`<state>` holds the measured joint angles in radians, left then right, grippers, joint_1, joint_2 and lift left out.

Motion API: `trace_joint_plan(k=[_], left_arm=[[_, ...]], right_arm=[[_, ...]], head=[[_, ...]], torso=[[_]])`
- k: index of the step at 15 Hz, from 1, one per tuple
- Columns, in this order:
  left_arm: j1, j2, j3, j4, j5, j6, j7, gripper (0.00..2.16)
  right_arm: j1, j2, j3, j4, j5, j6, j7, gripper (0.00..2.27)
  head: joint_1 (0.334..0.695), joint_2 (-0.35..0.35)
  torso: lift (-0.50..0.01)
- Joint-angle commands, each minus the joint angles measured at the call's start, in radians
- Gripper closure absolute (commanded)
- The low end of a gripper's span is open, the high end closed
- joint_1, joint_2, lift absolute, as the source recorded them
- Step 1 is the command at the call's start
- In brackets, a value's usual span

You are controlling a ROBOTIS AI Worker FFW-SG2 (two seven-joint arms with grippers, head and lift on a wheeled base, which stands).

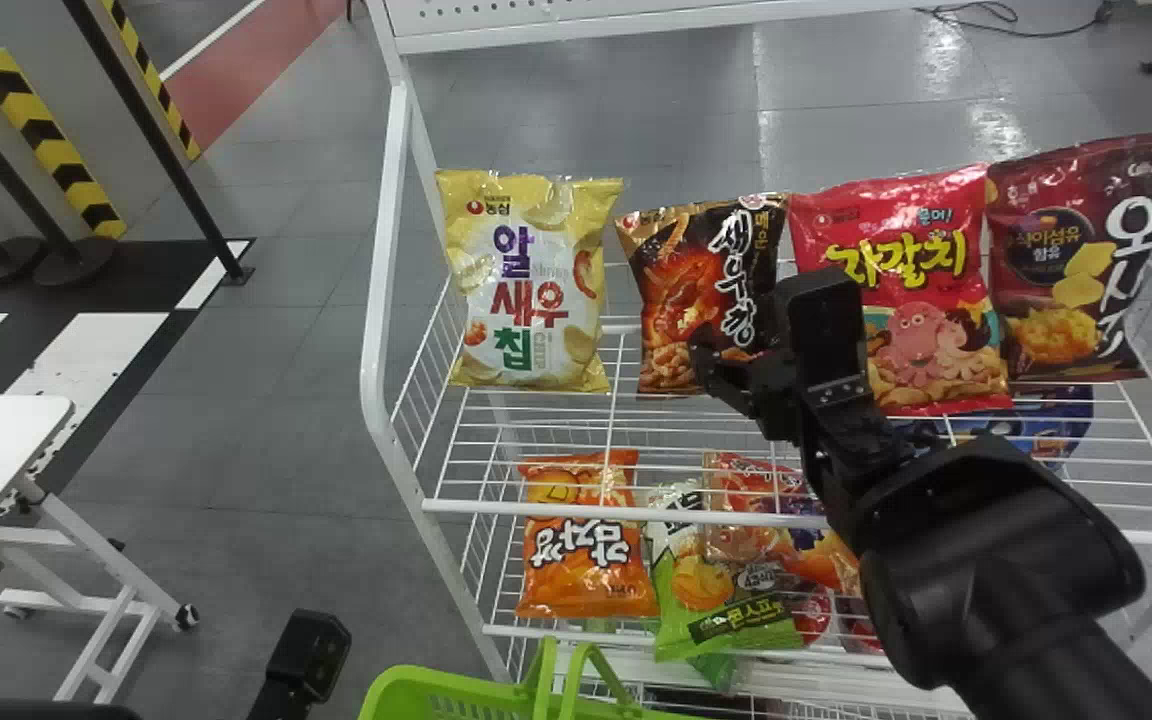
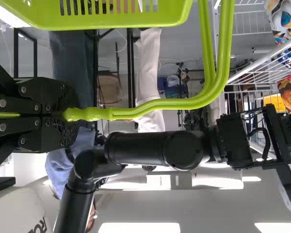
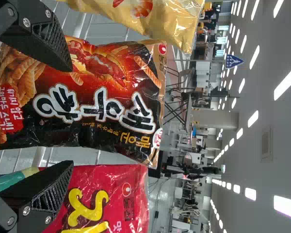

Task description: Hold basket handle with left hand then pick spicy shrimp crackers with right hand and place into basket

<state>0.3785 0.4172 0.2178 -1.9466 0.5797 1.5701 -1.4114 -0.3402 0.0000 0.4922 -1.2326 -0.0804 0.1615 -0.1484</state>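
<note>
Left hand [image 1: 306, 655] pinches the lime-green basket's handle [image 2: 184, 103]; right hand [image 1: 742, 358], fingers spread, is by the lower part of the spicy shrimp crackers [image 1: 681, 290], glossy black and fiery orange-red with white lettering, upright on the wire shelf [image 1: 596, 512].

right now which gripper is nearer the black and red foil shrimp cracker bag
Right gripper, open in front of the bag; the left gripper, lower and farther left, grips the green plastic basket handle.
</note>
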Motion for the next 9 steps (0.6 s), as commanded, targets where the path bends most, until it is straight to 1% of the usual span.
trace_joint_plan(k=[1, 4, 6, 7, 9], left_arm=[[-0.001, 0.0, 0.0, 0.0, 0.0, 0.001, -0.001, 2.06], [-0.001, 0.0, 0.0, 0.0, 0.003, 0.001, -0.001, 2.07], [-0.001, 0.0, 0.002, 0.0, 0.003, 0.001, -0.003, 2.07], [-0.001, 0.0, 0.003, 0.0, 0.003, 0.001, -0.003, 2.07], [-0.001, 0.0, 0.005, 0.002, 0.003, 0.001, -0.004, 2.07]], right_arm=[[-0.042, 0.001, 0.005, 0.061, -0.002, -0.027, 0.007, 0.14], [-0.083, 0.001, 0.034, 0.099, -0.004, -0.024, 0.024, 0.13], [-0.115, 0.001, 0.034, 0.162, -0.015, -0.033, 0.056, 0.14], [-0.126, 0.001, 0.034, 0.183, -0.021, -0.036, 0.078, 0.2], [-0.138, 0.001, 0.037, 0.214, -0.024, -0.033, 0.087, 0.56]], head=[[0.695, 0.209], [0.695, 0.205], [0.695, 0.213], [0.695, 0.214], [0.695, 0.214]], torso=[[-0.007], [-0.007], [-0.007], [-0.007], [-0.007]])
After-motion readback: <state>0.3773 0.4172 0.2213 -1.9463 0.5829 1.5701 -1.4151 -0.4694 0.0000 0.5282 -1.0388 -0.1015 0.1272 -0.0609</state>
